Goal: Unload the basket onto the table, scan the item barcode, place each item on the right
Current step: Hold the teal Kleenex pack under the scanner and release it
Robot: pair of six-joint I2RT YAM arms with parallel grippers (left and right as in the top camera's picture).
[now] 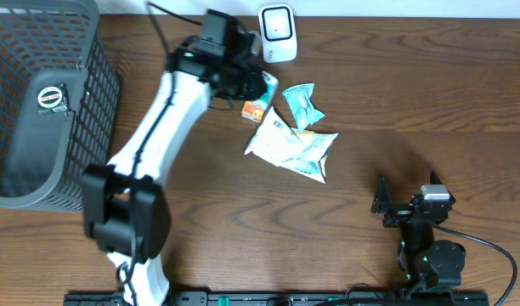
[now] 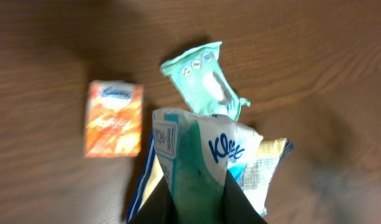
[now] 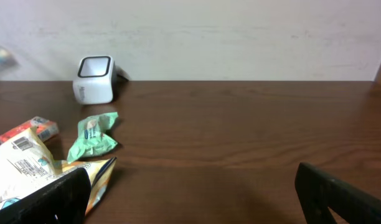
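Blocked mid-table by a cluster: orange carton (image 1: 255, 110), green packet (image 1: 302, 104), white snack bag (image 1: 291, 146), possibly overlapping. Walled at left by the grey basket (image 1: 103, 85). Open across bare tabletop (image 1: 430, 102) rightward, up to the right arm.

left arm (image 1: 162, 119): white links run from the base at the near table edge diagonally up to the far side. the elbow sits low beside the base and the wrist section is black. left gripper (image 1: 258, 85): closed, with fingers (image 2: 154, 208) clamped on a tissue pack (image 2: 197, 155) pinched between them. right arm (image 1: 430, 255): black, folded compactly over its base at the near right, wrist low and level. right gripper (image 1: 382, 202): extends forward from the wrist. jaws spread wide, fingers (image 3: 60, 199) well apart at opposite lower corners of the wrist view.
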